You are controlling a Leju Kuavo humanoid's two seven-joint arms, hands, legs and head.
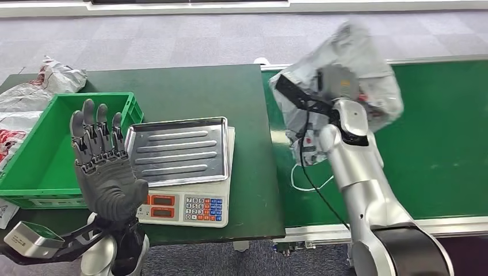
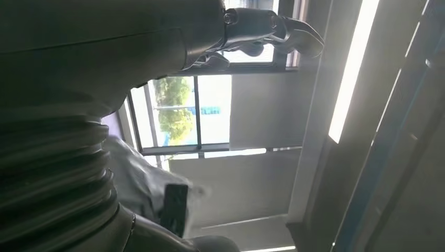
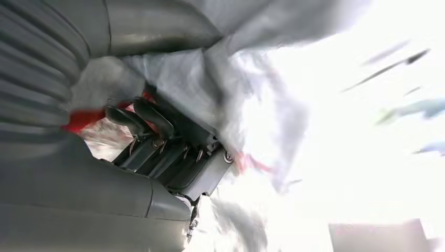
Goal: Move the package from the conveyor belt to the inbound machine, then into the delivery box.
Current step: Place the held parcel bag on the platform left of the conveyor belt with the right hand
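Head view: right robot hand (image 1: 336, 86) grips grey package (image 1: 368, 63), lifted above green conveyor belt (image 1: 437, 149), near its edge w/ the dark surface (image 1: 201, 92). Fingers (image 3: 152, 118) curl into the wrapping. Left robot hand (image 1: 103, 167) raised, fingers apart, holding nothing, in front of green delivery box (image 1: 34, 167). Scale w/ steel tray (image 1: 178, 152) sits beside the box.

site: we read it as a parcel-sorting test room
evidence: green conveyor belt (image 1: 443, 144), weighing scale (image 1: 184, 172), green crate (image 1: 34, 155), bagged parcels (image 1: 34, 92)
floor: grey carpet tiles (image 1: 172, 40)
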